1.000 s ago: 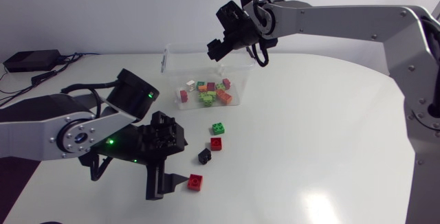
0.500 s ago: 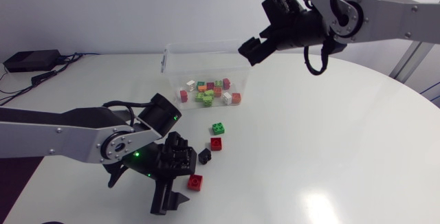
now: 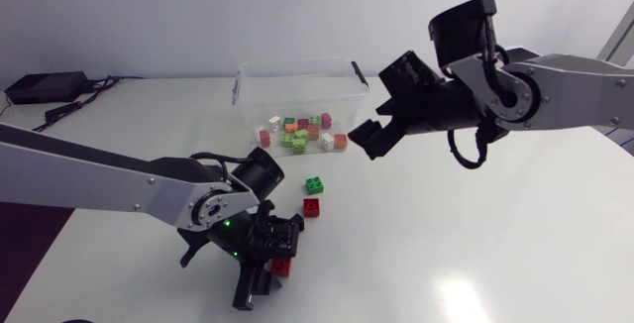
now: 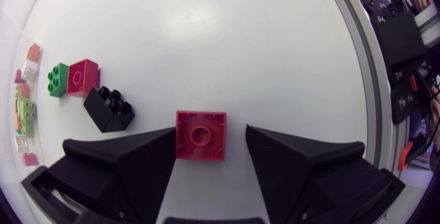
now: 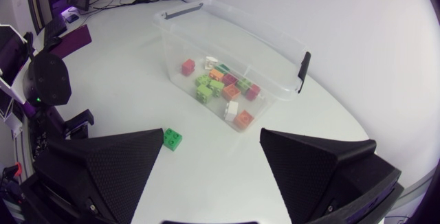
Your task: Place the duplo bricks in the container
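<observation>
Red brick (image 4: 200, 135) within left gripper (image 4: 210, 132) (wrist)

left pincer (image 3: 269, 275) at red brick (image 3: 283, 267), container (image 3: 297, 66) beyond

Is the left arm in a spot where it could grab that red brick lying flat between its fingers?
Probably yes. The left gripper is open with the red brick lying between its fingers, nothing on top. The black brick sits off to one side, clear of the fingers.

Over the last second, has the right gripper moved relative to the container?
Yes. The right gripper has swung from above the container, near its back rim, out past its right end.
</observation>
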You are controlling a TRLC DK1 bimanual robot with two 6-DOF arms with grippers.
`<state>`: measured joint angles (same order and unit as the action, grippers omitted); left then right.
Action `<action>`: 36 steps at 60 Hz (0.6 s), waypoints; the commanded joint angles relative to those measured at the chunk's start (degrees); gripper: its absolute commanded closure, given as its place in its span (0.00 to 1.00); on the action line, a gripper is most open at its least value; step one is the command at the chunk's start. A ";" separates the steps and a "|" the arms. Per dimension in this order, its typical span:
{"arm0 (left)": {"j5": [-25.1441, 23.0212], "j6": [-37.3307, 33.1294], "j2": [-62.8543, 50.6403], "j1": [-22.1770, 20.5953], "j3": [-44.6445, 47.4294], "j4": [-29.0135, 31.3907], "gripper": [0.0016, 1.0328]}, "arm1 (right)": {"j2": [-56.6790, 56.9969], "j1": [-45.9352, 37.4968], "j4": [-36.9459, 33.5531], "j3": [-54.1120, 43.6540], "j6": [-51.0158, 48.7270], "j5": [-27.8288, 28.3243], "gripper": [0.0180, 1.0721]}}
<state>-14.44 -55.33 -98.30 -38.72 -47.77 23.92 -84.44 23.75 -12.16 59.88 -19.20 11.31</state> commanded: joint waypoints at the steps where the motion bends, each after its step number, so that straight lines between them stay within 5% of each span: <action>1: 0.29 -0.83 -1.54 -0.39 -2.07 0.07 0.69 | 0.51 1.13 -0.58 -2.40 2.41 -0.32 0.04; 18: 0.64 0.66 -2.77 0.40 -4.97 6.22 0.75 | -4.15 7.10 -2.07 -1.78 5.40 -6.13 0.04; 36: 0.55 1.72 10.15 6.11 -7.16 13.34 0.75 | -8.81 8.60 -5.15 2.53 13.84 -9.38 0.11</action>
<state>-14.00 -55.05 -93.03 -33.93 -52.45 35.81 -90.78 31.94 -15.68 59.27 -8.71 2.46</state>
